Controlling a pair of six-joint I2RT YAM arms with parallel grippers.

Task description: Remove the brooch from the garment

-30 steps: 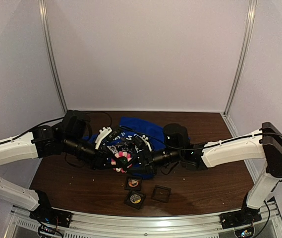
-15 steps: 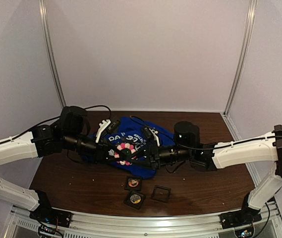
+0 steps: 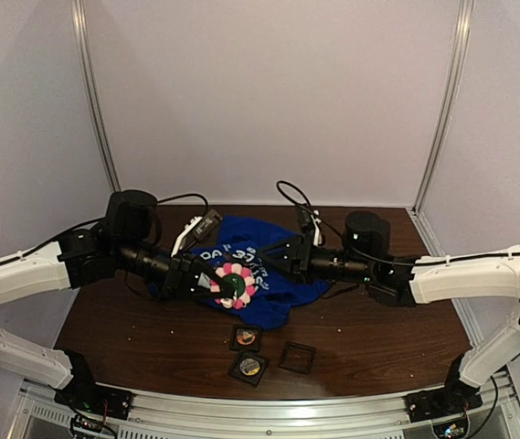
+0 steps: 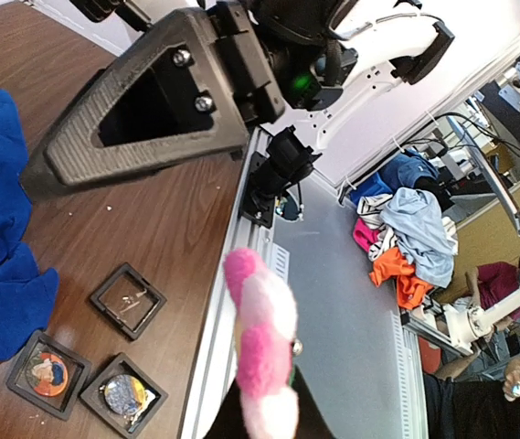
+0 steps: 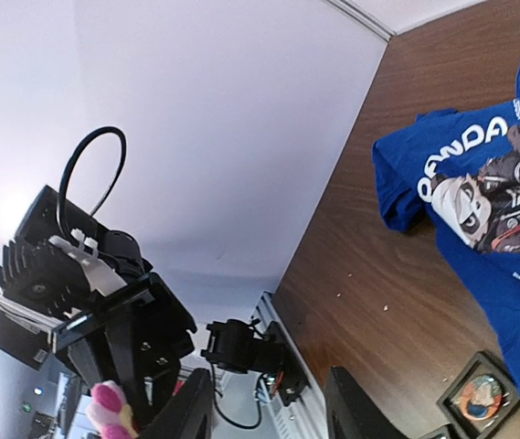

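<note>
Holding, left claw [image 3: 226, 285]: clamped shut on the brooch, reaching in from the left side of the bench [image 3: 132, 338].
Left arm: white links low on the left, black wrist stretched toward the middle of the bench.
Brooch [image 3: 233, 280]: a round flower of pink and white petals with a dark centre. From above it sits over the near half of the garment. In the left wrist view the brooch [image 4: 264, 347] stands edge-on, with no fabric touching it.
Garment [image 3: 273, 274]: a royal-blue T-shirt, crumpled mid-bench between the two wrists. The right wrist view shows the garment [image 5: 515, 293] lying print up, with white lettering and a dark graphic.
Right claw [image 3: 287, 259]: over the far part of the shirt, pointing left toward the brooch. In its own view the right claw [image 5: 273, 412] has its jaws standing apart with nothing between them.
Right arm: white link running in from the right edge, black wrist above the shirt's right side.
Small cases [image 3: 246, 337]: three black square ones on bare wood just in front of the shirt. Two hold round badges. What the third case [image 4: 129, 300] holds is too small to tell.
</note>
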